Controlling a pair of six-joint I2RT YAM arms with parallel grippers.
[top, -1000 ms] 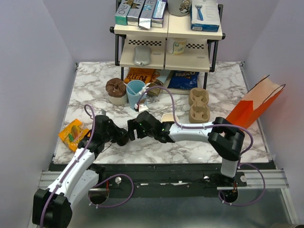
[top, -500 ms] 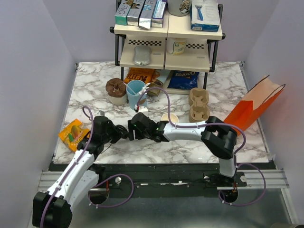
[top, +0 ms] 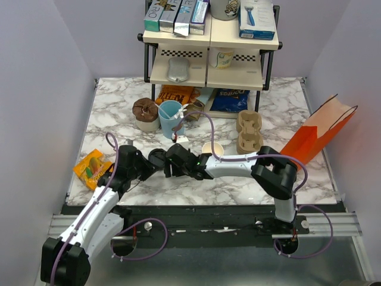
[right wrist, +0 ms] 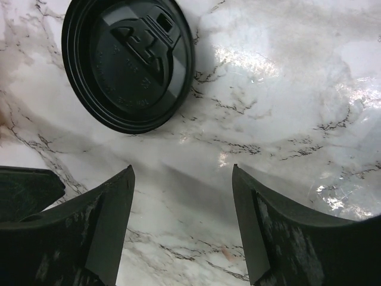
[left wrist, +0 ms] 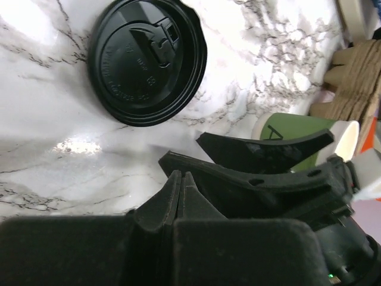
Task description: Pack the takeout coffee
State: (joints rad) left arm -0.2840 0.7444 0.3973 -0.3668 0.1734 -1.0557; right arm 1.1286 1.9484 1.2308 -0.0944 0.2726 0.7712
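At the eight o'clock side of the desk (top: 238,186), the left gripper (top: 146,170) sits clenched and empty just beside the black lid (top: 156,158), which lies flat on the marble. The right gripper (right wrist: 181,168), released with nothing between its jaws, hovers just short of that lid. At the lid's three o'clock the takeout coffee (top: 210,149) stands upright and uncapped, near the pulp carriers (top: 249,132). The step in hand looks like recapping. The next move calls for a clean pinch on the lid's low rim, then seating it squarely on the cup.
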